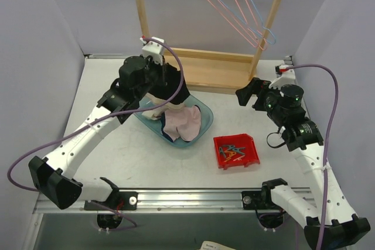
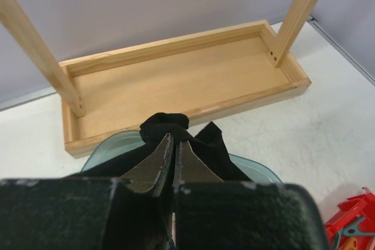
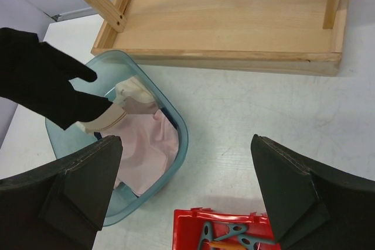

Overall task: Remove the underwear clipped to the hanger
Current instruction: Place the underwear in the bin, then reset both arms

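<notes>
Left tool (image 2: 174, 139) clamps tight on the black underwear (image 2: 166, 123) above the basin (image 1: 206, 115); right tool (image 3: 186, 142) gapes wide, empty.

You are working in a robot lab cell, not a home. Plain pale panels (image 1: 35, 57) box in a white table (image 1: 176, 168), the arm bases are bolted to a metal rail (image 1: 193, 194) at its near edge, and purple cables (image 1: 336, 92) loop off them. The wooden rack (image 1: 217, 71) and wire hangers (image 1: 237, 13) look like staged props, as far as this view shows.
</notes>
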Action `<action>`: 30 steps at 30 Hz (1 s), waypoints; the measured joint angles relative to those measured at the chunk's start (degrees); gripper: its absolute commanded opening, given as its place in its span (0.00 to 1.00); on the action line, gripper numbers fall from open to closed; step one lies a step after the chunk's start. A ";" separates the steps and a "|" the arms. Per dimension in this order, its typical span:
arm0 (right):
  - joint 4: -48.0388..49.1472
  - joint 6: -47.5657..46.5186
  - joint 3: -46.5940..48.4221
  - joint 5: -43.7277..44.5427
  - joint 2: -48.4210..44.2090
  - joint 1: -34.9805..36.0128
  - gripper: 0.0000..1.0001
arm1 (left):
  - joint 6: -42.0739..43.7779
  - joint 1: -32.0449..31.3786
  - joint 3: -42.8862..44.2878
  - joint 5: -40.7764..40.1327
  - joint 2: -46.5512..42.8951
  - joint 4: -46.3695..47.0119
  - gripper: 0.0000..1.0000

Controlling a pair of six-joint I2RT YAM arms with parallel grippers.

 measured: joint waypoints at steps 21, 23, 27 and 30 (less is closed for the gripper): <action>0.15 -0.35 -0.68 -0.04 1.31 0.00 1.00 | -14.19 -0.44 -25.09 9.90 -11.56 2.80 0.94; 0.48 -0.35 -0.68 -0.11 1.38 0.00 1.00 | -14.64 -0.46 -25.27 10.58 -14.53 2.40 0.94; 0.92 -0.31 -0.66 -0.44 1.44 0.07 1.00 | -15.17 -0.48 -25.29 11.87 -19.30 0.09 0.94; 0.98 -0.13 -0.66 -0.39 1.31 0.35 1.00 | -15.54 -0.48 -25.29 12.24 -22.56 -3.10 0.94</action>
